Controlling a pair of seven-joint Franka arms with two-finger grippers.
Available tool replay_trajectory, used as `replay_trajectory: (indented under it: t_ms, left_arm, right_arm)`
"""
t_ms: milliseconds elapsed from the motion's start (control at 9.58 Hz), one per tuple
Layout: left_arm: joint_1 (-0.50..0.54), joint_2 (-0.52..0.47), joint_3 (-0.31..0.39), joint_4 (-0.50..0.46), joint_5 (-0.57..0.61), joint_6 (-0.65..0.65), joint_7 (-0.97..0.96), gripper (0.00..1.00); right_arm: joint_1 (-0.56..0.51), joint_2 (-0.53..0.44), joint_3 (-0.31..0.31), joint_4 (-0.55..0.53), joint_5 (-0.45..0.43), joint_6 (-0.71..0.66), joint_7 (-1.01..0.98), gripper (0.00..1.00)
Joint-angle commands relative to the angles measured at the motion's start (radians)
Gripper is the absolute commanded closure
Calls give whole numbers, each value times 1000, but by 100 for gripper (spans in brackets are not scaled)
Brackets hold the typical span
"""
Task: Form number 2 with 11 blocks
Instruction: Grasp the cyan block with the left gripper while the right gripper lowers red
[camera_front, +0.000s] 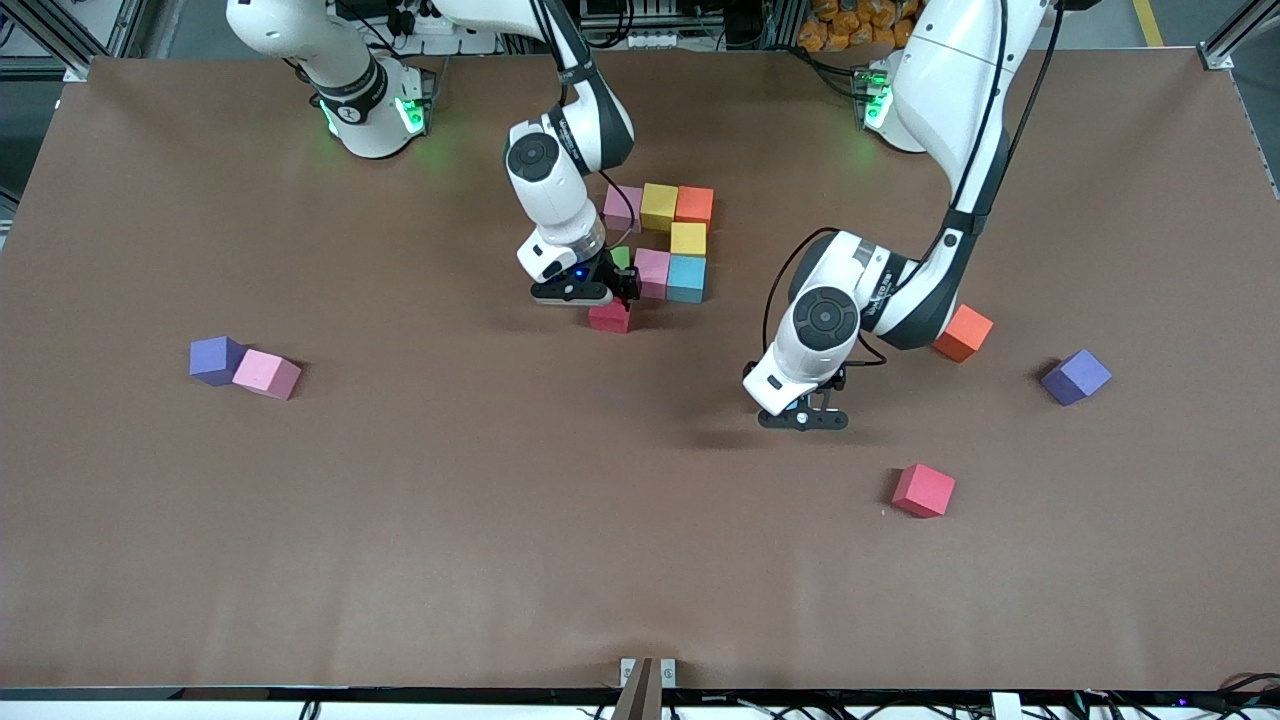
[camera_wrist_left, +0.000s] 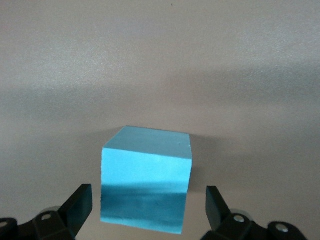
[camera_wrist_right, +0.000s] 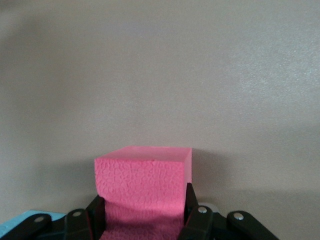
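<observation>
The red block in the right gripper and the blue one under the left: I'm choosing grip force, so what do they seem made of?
The red block, held by the right gripper, looks like soft foam: matte, with a fine pebbled skin. The light blue block, between the open fingers of the left gripper, looks the same matte kind, though smoother; probably foam, but it could be painted wood.

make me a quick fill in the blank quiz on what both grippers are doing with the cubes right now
1. The right gripper is shut on a small matte ____ cube beside the cluster of matte cubes.
2. The open left gripper has a small matte ____ cube between its fingers.
3. Toward the right arm's end of the table, a matte pink cube touches a matte ____ cube.

Missing words: red; light blue; purple
</observation>
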Motion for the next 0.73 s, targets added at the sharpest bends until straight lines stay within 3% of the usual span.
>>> replay_trajectory:
  t_ms: [0,626]
  left_arm:
    - [-6,3,4,0,28,15,16,0]
    - [-4,11,4,-3,25,42,21,0]
  right_arm:
    - [42,-5,-2,-44,27,-10,3,89]
    - [67,-8,-2,-67,35,-2,1,89]
